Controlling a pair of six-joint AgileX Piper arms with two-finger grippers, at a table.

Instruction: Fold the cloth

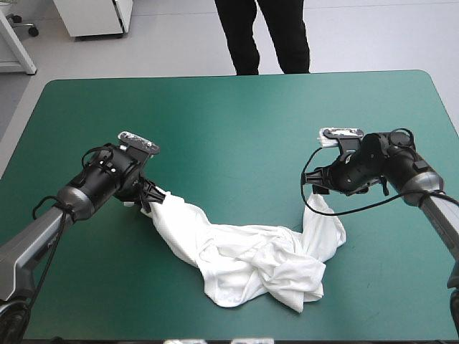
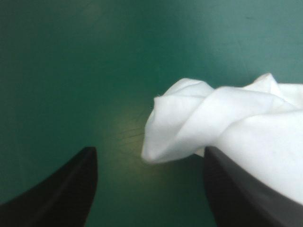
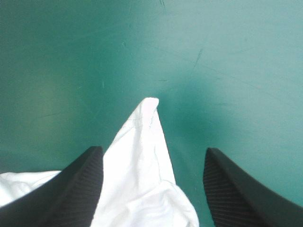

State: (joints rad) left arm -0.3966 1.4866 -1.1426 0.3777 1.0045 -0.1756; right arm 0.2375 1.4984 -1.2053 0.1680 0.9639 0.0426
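T-shirt (image 1: 251, 261): laid on the teal-green counter (image 1: 237, 122) as a crumpled white strand, its bulk heaped between its two ends.
Placement: the ends are kept well apart, judged as preparation for spreading before folding.
Left gripper (image 1: 153, 203): lowered at the T-shirt's left end, arm angled down; fingers (image 2: 61, 198) parted, cloth lying below them, nothing pinched.
Right gripper (image 1: 316, 193): lowered at the T-shirt's right end; fingers (image 3: 75, 184) parted, a cloth tip lying below them, unclamped.

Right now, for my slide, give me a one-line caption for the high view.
Left claw and right claw, both open, at opposite ends of the crumpled white T-shirt on the teal-green table.
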